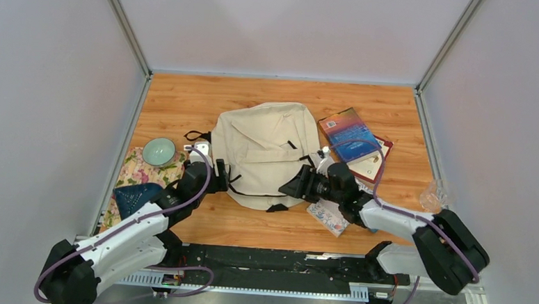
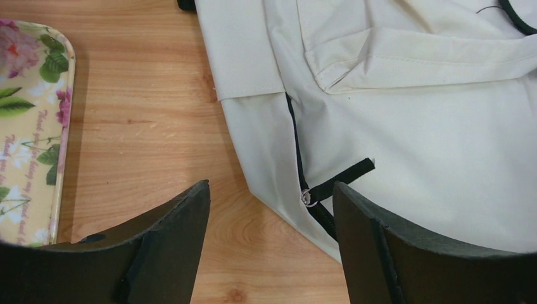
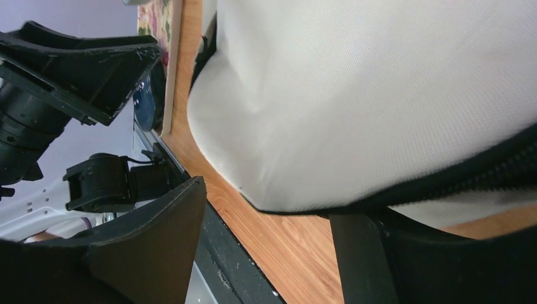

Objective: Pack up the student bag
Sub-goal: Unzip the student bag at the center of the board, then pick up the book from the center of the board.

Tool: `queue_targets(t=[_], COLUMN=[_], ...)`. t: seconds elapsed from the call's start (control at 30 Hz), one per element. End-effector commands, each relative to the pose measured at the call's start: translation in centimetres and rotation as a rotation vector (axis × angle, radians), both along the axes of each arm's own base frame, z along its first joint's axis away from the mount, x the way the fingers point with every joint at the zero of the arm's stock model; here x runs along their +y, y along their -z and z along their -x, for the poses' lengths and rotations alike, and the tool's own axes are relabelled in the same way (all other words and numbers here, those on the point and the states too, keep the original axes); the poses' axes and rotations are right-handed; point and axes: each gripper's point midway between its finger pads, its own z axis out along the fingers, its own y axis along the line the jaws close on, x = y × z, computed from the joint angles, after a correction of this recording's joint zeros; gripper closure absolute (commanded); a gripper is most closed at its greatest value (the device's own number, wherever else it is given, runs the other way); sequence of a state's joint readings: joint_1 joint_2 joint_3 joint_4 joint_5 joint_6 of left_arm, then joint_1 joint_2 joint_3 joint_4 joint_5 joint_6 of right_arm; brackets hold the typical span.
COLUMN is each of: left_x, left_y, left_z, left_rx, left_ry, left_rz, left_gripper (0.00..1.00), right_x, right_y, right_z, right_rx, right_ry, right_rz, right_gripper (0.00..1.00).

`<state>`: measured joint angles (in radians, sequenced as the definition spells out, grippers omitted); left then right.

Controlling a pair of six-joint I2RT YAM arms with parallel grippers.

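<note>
One student bag (image 1: 263, 152), two books (image 1: 350, 137), one bowl (image 1: 159, 151)

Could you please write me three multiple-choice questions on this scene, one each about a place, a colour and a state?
1. Where is the bowl?
A) on the tray, left of the bag
B) inside the bag
C) right of the bag

2. What colour is the bag?
A) blue
B) red
C) cream

3. The left gripper is:
A) shut on the bag
B) open
C) shut on the bowl

Answers: 1 A, the top view shows it on the floral tray; 2 C, its fabric is cream in every view; 3 B, the wrist view shows it wide apart, gripping nothing.
</note>
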<state>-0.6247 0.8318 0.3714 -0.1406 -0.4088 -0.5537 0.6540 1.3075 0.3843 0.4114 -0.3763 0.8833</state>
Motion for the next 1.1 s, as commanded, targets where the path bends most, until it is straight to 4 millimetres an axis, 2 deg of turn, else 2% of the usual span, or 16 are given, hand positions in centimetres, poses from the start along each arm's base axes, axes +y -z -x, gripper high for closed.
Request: queue_targets(t=[0.0, 0.13, 0.17, 0.2, 0.3, 0.4, 0.5, 0.53, 0.57, 0.73, 0.83, 0.87, 0.93, 0.97, 1.03, 1.07], left_x=[-0.1, -0.5, -0.7, -0.9, -2.3, -4.6, -7.6, -8.9, -10.0, -14.3, -16.3, -16.8, -17.7, -18.2, -19.6, -20.3], left_y=[-2.8, -3.7, -4.2, -4.3, -5.2, -6.0, -6.8, -6.1, -7.2, -7.7, -8.1, -8.4, -8.6, -9.1, -9.5, -10.0], left_z=[-0.4, -0.3, -0.3, -0.2, -0.1, 0.1, 0.5, 1.2, 1.0, 1.9, 2.4, 2.3, 2.4, 2.2, 1.7, 1.3], left_rx=[-0.038, -0.054, -0.069, -0.071, -0.086, -0.091, -0.077, -0.028, -0.059, -0.034, -0.036, -0.048, -0.046, -0.061, -0.055, -0.062], left_ry=[-0.006, 0.011, 0.019, 0.029, 0.089, 0.183, 0.305, 0.367, 0.402, 0.530, 0.583, 0.593, 0.611, 0.614, 0.628, 0.640], left_rz=[0.024, 0.055, 0.074, 0.087, 0.142, 0.216, 0.315, 0.339, 0.376, 0.339, 0.335, 0.345, 0.362, 0.378, 0.410, 0.421], left_gripper=[0.21, 0.20, 0.19, 0.18, 0.18, 0.18, 0.18, 0.18, 0.18, 0.18, 0.18, 0.18, 0.18, 0.18, 0.18, 0.18], right_x=[-2.7, -6.9, -8.4, -10.1, -13.9, -16.8, -19.0, -19.4, -20.4, -22.9, -24.3, -25.2, -25.5, -26.6, -26.8, -26.8], right_y=[-2.3, -2.9, -3.1, -3.4, -3.3, -2.9, -2.2, -1.9, -1.7, -2.2, -3.5, -4.6, -5.4, -6.1, -7.5, -8.0], right_z=[-1.1, -1.7, -1.5, -2.2, -2.3, -1.8, -1.3, -1.1, -0.9, -1.2, -2.1, -3.0, -3.7, -4.6, -5.7, -7.0], right_rx=[-0.113, -0.164, -0.166, -0.183, -0.184, -0.165, -0.135, -0.126, -0.117, -0.127, -0.145, -0.162, -0.180, -0.192, -0.212, -0.219], right_ry=[0.117, 0.270, 0.316, 0.406, 0.574, 0.695, 0.789, 0.807, 0.844, 0.900, 0.924, 0.967, 0.951, 0.998, 0.984, 0.965], right_rz=[0.091, 0.239, 0.279, 0.324, 0.400, 0.450, 0.479, 0.486, 0.513, 0.612, 0.629, 0.605, 0.597, 0.581, 0.550, 0.498], right_gripper=[0.27, 0.22, 0.21, 0.21, 0.18, 0.15, 0.13, 0.13, 0.12, 0.07, 0.05, 0.05, 0.05, 0.05, 0.04, 0.05])
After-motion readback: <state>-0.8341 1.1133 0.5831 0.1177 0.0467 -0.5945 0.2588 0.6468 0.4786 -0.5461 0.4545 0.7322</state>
